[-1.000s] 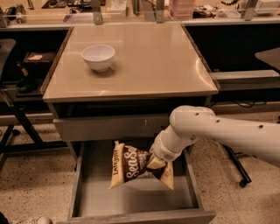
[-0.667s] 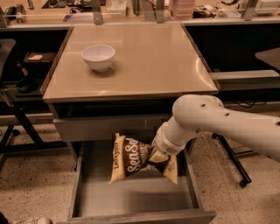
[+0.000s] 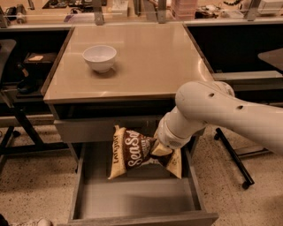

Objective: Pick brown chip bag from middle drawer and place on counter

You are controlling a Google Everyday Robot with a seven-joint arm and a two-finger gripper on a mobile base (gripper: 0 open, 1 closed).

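Observation:
The brown chip bag (image 3: 135,151) hangs in the air over the open middle drawer (image 3: 132,198), just in front of the cabinet's upper drawer face. My gripper (image 3: 160,149) is shut on the bag's right end, and the white arm comes in from the right. The bag is lifted clear of the drawer's bare grey floor and hangs roughly level. The beige counter (image 3: 146,62) lies above and behind it.
A white bowl (image 3: 100,58) stands on the counter's left side. A cluttered bench with metal posts (image 3: 132,11) runs along the back. A chair base with casters (image 3: 234,163) stands to the right, dark chair legs (image 3: 17,128) to the left.
The gripper has lifted the bag up out of the drawer, and the arm has risen.

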